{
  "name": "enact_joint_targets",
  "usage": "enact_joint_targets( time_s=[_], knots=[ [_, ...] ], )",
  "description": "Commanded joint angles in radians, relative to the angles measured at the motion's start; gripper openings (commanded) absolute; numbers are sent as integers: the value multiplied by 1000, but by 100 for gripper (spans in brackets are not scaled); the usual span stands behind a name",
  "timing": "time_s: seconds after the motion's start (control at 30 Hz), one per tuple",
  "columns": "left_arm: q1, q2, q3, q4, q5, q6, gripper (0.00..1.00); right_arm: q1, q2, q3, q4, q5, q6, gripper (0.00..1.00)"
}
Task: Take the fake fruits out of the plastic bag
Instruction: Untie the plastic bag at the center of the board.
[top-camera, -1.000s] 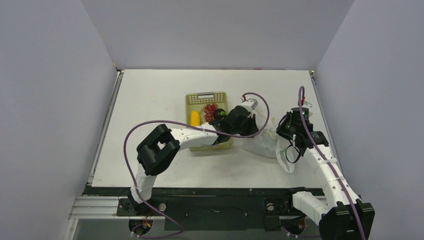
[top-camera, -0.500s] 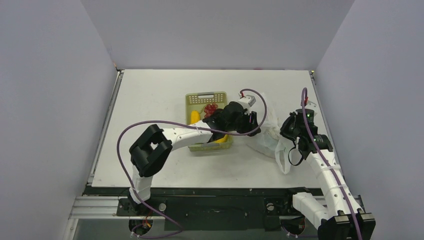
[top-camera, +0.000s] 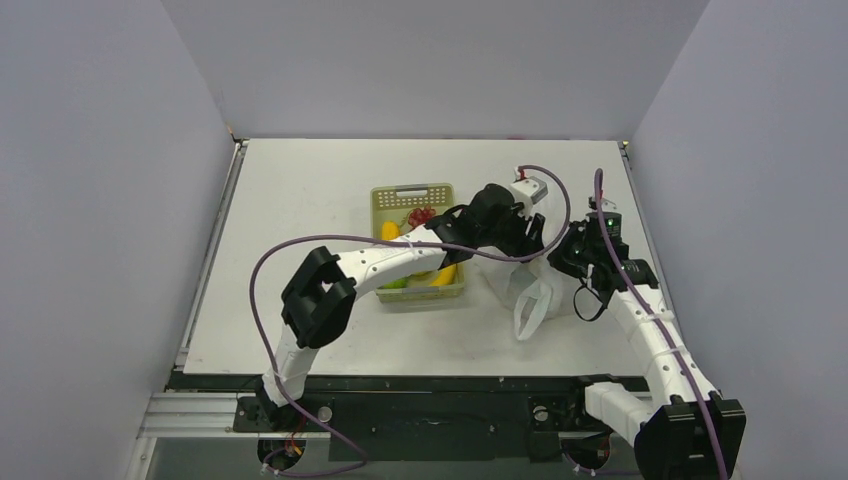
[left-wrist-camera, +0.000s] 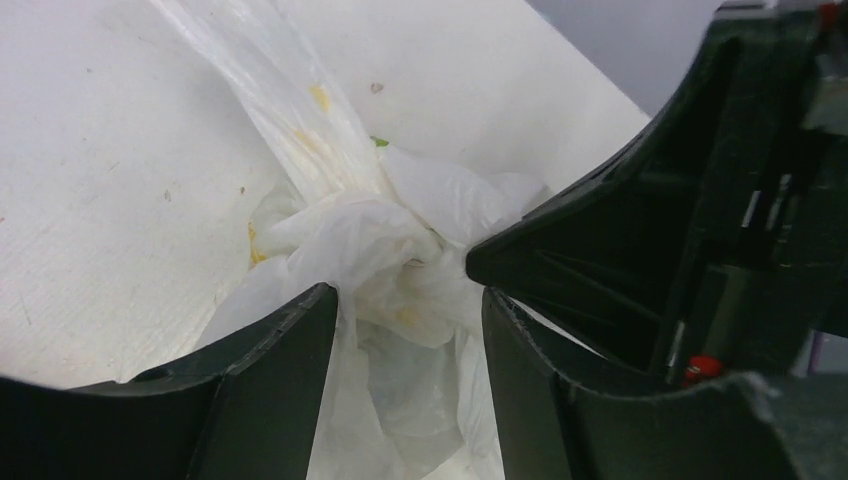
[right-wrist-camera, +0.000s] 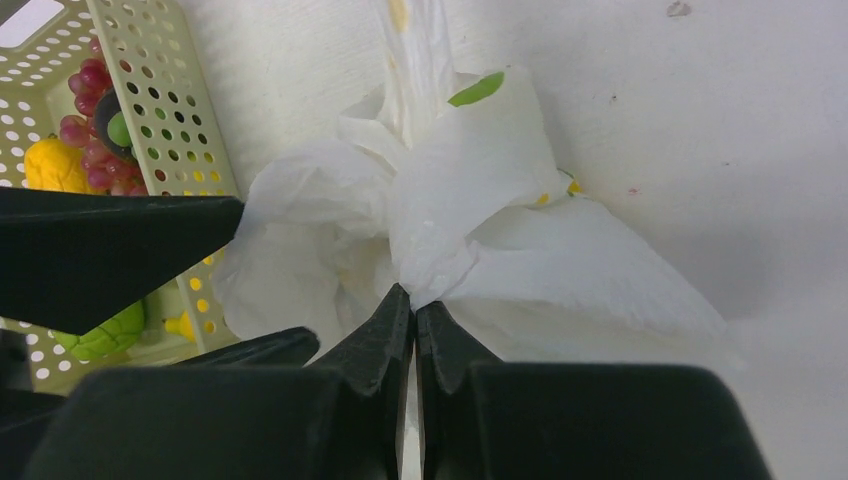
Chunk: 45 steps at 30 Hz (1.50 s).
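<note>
The plastic bag (top-camera: 528, 293) lies crumpled on the tabletop (top-camera: 300, 190) at 3 o'clock of the green basket (top-camera: 412, 195), with a loop handle flopped out at the bag's 6 o'clock end. Both arms meet at its 12 o'clock end.

The right end effector (right-wrist-camera: 413, 300) is clamped flat on a fold of the bag, no gap between the fingers. The left end effector (left-wrist-camera: 408, 295) has its jaws apart, straddling the bunched plastic without pinching it.

In the left wrist view the bag's twisted neck runs from 11 o'clock down into the gap between the jaws, so the bunch sits dead ahead. The left arm is nearer the bunch, and the right end effector sits just beside it at 3 o'clock.

The fake fruits I can see are in the basket: red grapes (right-wrist-camera: 85, 85), a yellow one (right-wrist-camera: 50, 165) and a green one (right-wrist-camera: 110, 335). A green sliver shows at the bag's top, and I can't tell whether it is fruit or print.

My guess is the next move turns on the left end effector closing on the bunch straight ahead, or going in through the mouth.
</note>
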<state>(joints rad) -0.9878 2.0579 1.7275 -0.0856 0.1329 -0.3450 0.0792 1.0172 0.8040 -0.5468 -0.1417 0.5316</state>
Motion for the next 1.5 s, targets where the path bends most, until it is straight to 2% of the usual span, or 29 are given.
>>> enact_joint_targets(
  time_s=[0.0, 0.1, 0.27, 0.37, 0.47, 0.57, 0.67, 0.77, 1.13, 1.4, 1.47],
  knots=[
    [21, 44, 83, -130, 19, 50, 53, -4, 40, 91, 14, -35, 0, 0],
    [42, -17, 39, -129, 10, -27, 54, -1, 68, 151, -38, -24, -7, 0],
    [56, -89, 70, -181, 14, -93, 54, -4, 105, 156, -124, -8, -63, 0],
    [61, -87, 68, -184, 12, -92, 49, -4, 92, 114, -110, -1, -72, 0],
    [67, -100, 20, -155, -6, -84, 47, 0, 77, 77, -48, 13, -71, 0],
    [67, -116, -39, -51, -4, -78, 47, 3, 90, 40, -10, 21, -69, 0],
    [67, -88, -23, -31, 43, -62, 48, 4, 94, 24, 6, 3, -62, 0],
    [63, -21, 71, -85, 96, -61, 48, 3, 60, 16, 17, -1, -57, 0],
    [26, 79, 169, -164, 41, -3, 51, 7, 20, 50, 20, -48, -50, 0],
    [23, 119, 176, -191, -27, -30, 41, 7, 13, 48, 25, -47, -31, 0],
    [24, 122, 172, -198, -44, -30, 34, 7, 5, 45, 24, -40, -28, 0]
  ],
)
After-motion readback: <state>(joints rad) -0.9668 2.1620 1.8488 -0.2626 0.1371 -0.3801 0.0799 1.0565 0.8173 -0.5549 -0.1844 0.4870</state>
